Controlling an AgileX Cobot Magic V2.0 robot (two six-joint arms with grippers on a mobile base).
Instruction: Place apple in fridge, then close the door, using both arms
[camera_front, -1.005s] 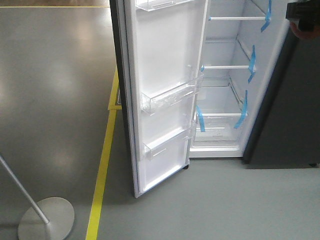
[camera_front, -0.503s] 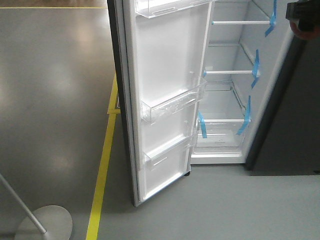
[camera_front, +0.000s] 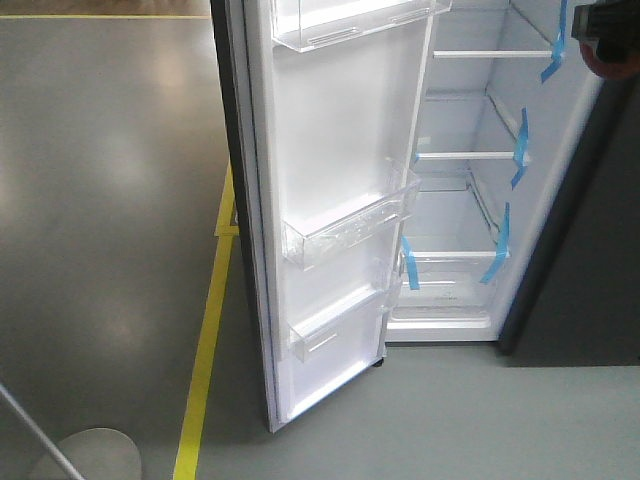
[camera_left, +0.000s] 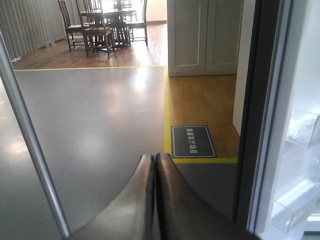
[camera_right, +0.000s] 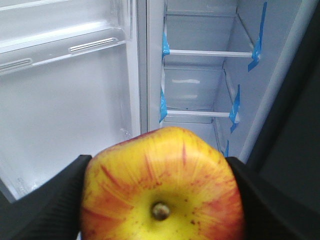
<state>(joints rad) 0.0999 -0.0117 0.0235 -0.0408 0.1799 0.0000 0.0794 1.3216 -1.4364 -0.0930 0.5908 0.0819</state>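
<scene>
Before the open fridge (camera_front: 455, 120), the right gripper (camera_right: 160, 202) clamps the apple (camera_right: 162, 175), not yet inside; the left gripper (camera_left: 154, 172) is pinched together, empty, and the door (camera_front: 340, 140) stands wide.

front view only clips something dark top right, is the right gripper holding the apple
Observer: Yes, the right wrist view shows the right gripper shut on the apple, stem dimple facing the camera.
Operator: and the left one
Observer: The left gripper is shut and empty, beside the door and its dark outer edge.
Operator: whats beyond the door
Observer: A white cabinet, with a dark floor mat in front of it.
</scene>
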